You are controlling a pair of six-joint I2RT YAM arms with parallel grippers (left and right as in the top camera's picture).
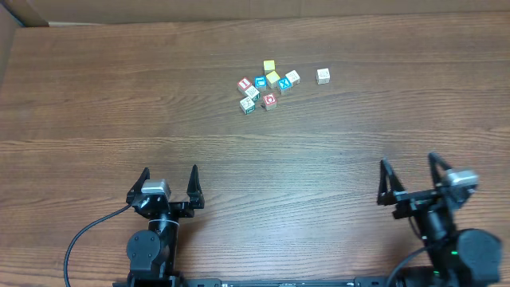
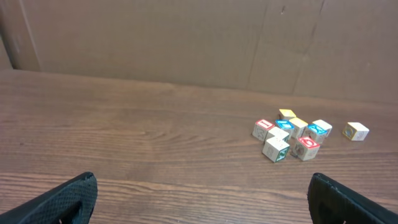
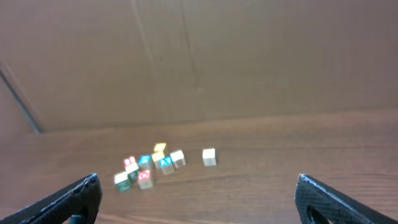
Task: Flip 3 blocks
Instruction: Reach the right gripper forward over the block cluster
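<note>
The left gripper [image 1: 169, 174] sits at the near-left edge of the table [image 1: 96, 96], its jaws spread fully apart and holding nothing. Well beyond it, toward the far middle, most of the blocks are packed in a tight cluster. The green-marked block [image 1: 249, 104] is at the cluster's near-left corner and the red O block [image 1: 269, 100] is just beside it on the right. A red I cube [image 1: 245, 84], yellow cubes [image 1: 273, 78] and a blue X cube [image 1: 284, 85] crowd in behind them. A pale block [image 1: 323, 76] stands alone, apart to the right. The right gripper [image 1: 408, 163] sits at the near-right, equally wide open and empty. The crowding is the main hazard: jaws this wide coming down on a clustered block would likely shove its neighbours, pinch two at once, or close on a cube that is not meant to be flipped. The cubes are tiny, so one could also squirt from the fingers or settle back on the same face. If both arms reach for the cluster together, they could collide.
</note>
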